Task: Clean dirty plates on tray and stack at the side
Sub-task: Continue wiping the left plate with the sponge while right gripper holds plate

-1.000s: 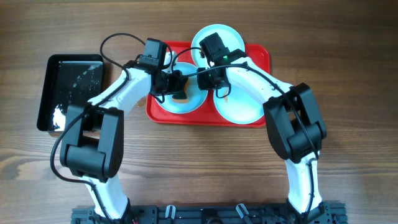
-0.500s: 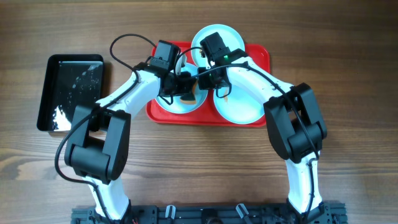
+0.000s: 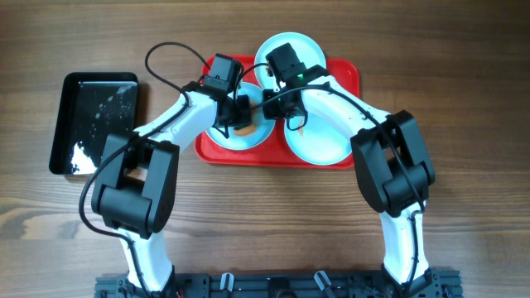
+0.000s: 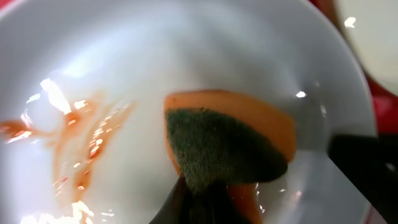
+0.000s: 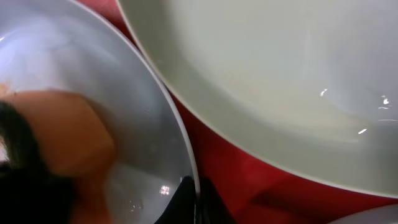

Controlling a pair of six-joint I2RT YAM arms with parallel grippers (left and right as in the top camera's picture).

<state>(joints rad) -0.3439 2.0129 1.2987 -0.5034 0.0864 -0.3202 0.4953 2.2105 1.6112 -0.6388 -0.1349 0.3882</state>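
Observation:
Three pale blue plates lie on the red tray (image 3: 346,74): a left one (image 3: 234,141), a far one (image 3: 308,48) and a right one (image 3: 319,145). My left gripper (image 3: 243,118) is shut on an orange sponge with a dark green scrub face (image 4: 230,143) and presses it into the left plate (image 4: 124,56). Reddish-brown smears (image 4: 81,143) lie on that plate, left of the sponge. My right gripper (image 5: 196,199) is shut on the left plate's rim (image 5: 186,155), near the middle of the tray in the overhead view (image 3: 267,106). The far plate (image 5: 280,81) lies just beyond that rim.
A smaller black tray (image 3: 95,120) with wet, shiny patches sits on the wooden table to the left of the red tray. Both arms cross over the red tray and cover parts of the plates. A strip of red tray floor (image 5: 249,180) shows between the plates.
My left arm has swung to the right, and the sponge has slid a little across the left plate. My right arm has stayed on the rim.

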